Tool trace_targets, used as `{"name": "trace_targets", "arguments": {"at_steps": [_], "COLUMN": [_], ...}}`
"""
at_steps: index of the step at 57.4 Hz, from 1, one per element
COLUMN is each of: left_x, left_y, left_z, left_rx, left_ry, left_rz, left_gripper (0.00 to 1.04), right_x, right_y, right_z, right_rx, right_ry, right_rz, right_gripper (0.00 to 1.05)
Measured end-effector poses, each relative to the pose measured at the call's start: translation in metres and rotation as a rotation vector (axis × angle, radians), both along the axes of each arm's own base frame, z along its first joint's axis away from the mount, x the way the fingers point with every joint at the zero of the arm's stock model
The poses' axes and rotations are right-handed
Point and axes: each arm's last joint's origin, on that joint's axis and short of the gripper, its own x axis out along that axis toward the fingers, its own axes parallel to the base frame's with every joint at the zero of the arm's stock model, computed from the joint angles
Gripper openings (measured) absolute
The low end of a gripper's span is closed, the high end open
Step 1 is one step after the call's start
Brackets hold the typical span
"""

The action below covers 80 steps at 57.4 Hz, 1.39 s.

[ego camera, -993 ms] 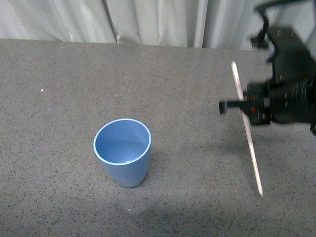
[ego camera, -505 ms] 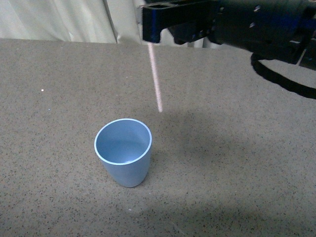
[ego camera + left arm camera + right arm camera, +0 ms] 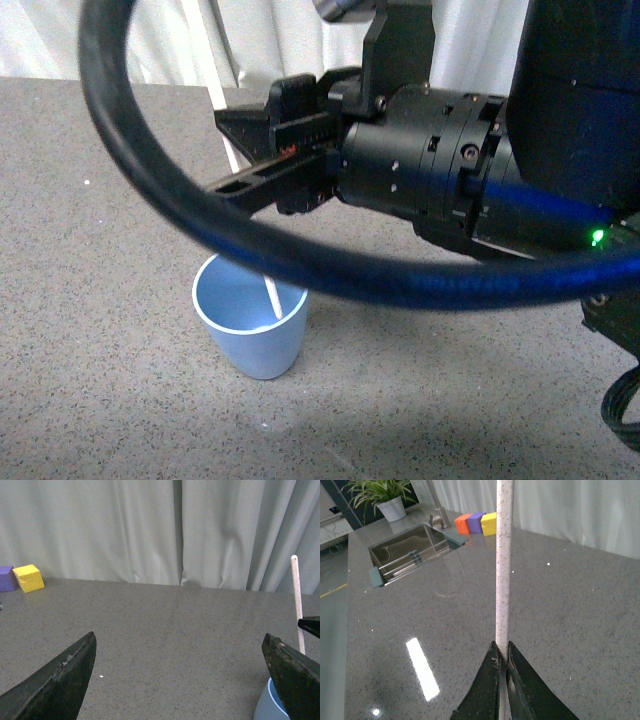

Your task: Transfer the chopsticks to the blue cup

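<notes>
Right end effector (image 3: 502,656) clenched on the chopstick (image 3: 271,298), its lower tip inside the blue cup (image 3: 255,345) on the bench (image 3: 100,300); left end effector (image 3: 177,675) spread, empty. We judge the leaning stick could tip the cup on release.

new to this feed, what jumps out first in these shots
The right arm fills the front view, looming over the cup. Its gripper is shut on the chopstick, which stands nearly upright with its lower end inside the cup. A thick black cable loops across the foreground.
</notes>
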Motion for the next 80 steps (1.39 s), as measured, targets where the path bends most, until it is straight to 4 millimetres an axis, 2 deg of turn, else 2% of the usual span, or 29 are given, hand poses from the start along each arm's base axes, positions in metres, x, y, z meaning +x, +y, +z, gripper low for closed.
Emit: {"name": "trace_targets", "arguments": {"at_steps": [4, 6, 15, 23, 24, 31, 38, 42, 45, 49, 51, 55, 58, 61, 64, 80], "left_x": [0.000, 0.000, 0.000, 0.000, 0.000, 0.000, 0.000, 0.000, 0.000, 0.000, 0.000, 0.000, 0.000, 0.000, 0.000, 0.000], "left_y": [0.000, 0.000, 0.000, 0.000, 0.000, 0.000, 0.000, 0.000, 0.000, 0.000, 0.000, 0.000, 0.000, 0.000, 0.000, 0.000], "left_z": [0.000, 0.000, 0.000, 0.000, 0.000, 0.000, 0.000, 0.000, 0.000, 0.000, 0.000, 0.000, 0.000, 0.000, 0.000, 0.000], "left_rx": [0.000, 0.000, 0.000, 0.000, 0.000, 0.000, 0.000, 0.000, 0.000, 0.000, 0.000, 0.000, 0.000, 0.000, 0.000, 0.000], "left_ry": [0.000, 0.000, 0.000, 0.000, 0.000, 0.000, 0.000, 0.000, 0.000, 0.000, 0.000, 0.000, 0.000, 0.000, 0.000, 0.000], "left_rz": [0.000, 0.000, 0.000, 0.000, 0.000, 0.000, 0.000, 0.000, 0.000, 0.000, 0.000, -0.001, -0.001, 0.000, 0.000, 0.000], "left_gripper": [0.98, 0.98, 0.98, 0.98, 0.98, 0.98, 0.98, 0.98, 0.98, 0.98, 0.98, 0.98, 0.98, 0.98, 0.98, 0.98], "right_x": [-0.002, -0.003, -0.007, -0.016, -0.018, -0.026, -0.033, -0.034, -0.035, -0.049, -0.060, -0.075, -0.083, -0.093, -0.101, -0.126], "right_y": [-0.002, -0.002, -0.008, -0.020, -0.023, -0.037, -0.063, -0.083, -0.111, -0.146, -0.158, -0.168, -0.174, -0.177, -0.179, -0.191], "right_z": [-0.004, -0.005, -0.002, 0.016, 0.020, 0.028, 0.029, 0.029, 0.029, 0.035, 0.041, 0.054, 0.061, 0.070, 0.073, 0.060], "right_rx": [-0.015, -0.018, -0.015, 0.011, 0.009, -0.016, -0.103, -0.149, -0.199, -0.215, -0.220, -0.193, -0.149, -0.097, -0.091, -0.150], "right_ry": [0.006, 0.007, 0.014, -0.002, -0.001, 0.018, 0.070, 0.115, 0.189, 0.230, 0.200, 0.086, 0.001, -0.135, -0.199, -0.217], "right_rz": [0.004, 0.006, 0.006, -0.009, -0.024, -0.135, -0.381, -0.559, -0.817, -1.092, -1.196, -1.287, -1.251, -1.140, -1.072, -1.019], "right_gripper": [0.02, 0.06, 0.31, 0.56, 0.61, 0.79, 0.97, 0.95, 0.95, 0.95, 0.95, 0.95, 0.90, 0.81, 0.72, 0.27]}}
